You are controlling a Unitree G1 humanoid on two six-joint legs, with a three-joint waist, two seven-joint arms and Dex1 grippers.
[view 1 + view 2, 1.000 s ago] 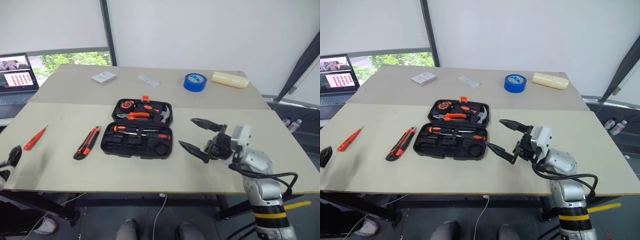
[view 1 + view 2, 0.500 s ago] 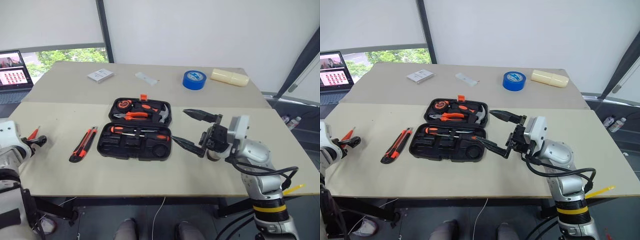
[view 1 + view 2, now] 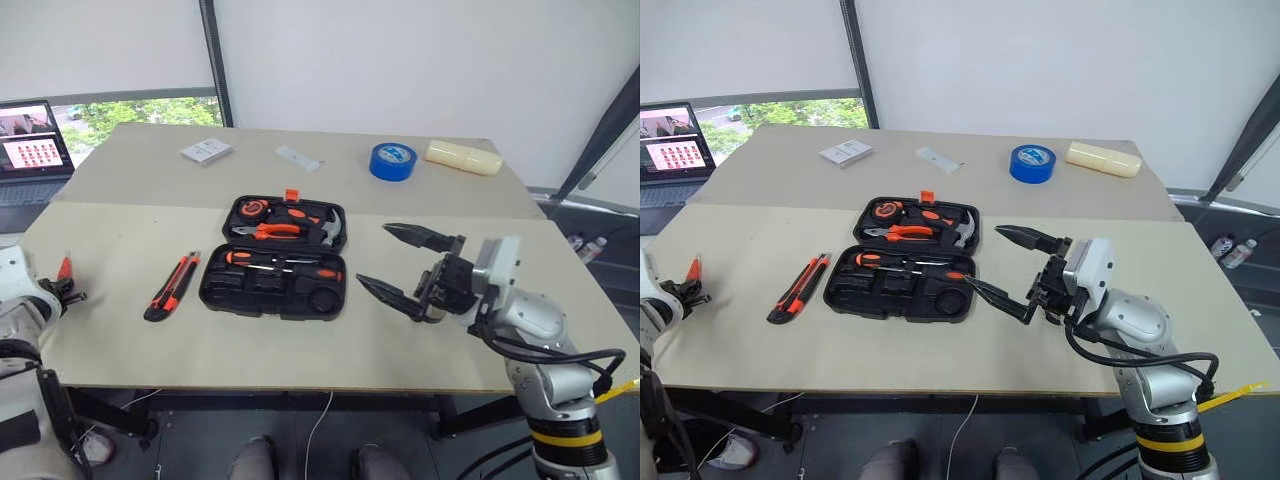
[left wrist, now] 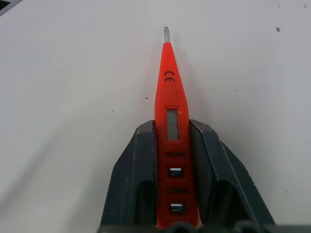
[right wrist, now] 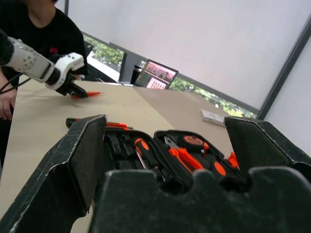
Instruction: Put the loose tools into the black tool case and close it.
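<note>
Soft, even daylight falls across the table (image 3: 420, 345), with faint shadows, no glare and sharp pictures throughout.

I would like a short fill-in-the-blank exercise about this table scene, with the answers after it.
1. The left gripper is shut on the small ____ screwdriver.
2. The black tool case lies ____ on the table.
3. The utility knife lies on the table, ____ the case.
4. The right gripper has its jaws ____.

Answers: red; open; outside; open

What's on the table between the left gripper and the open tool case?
Only the orange-black utility knife, lying on the table just left of the black tool case, as the left eye view shows. The left gripper is closed on the small red screwdriver.
</note>
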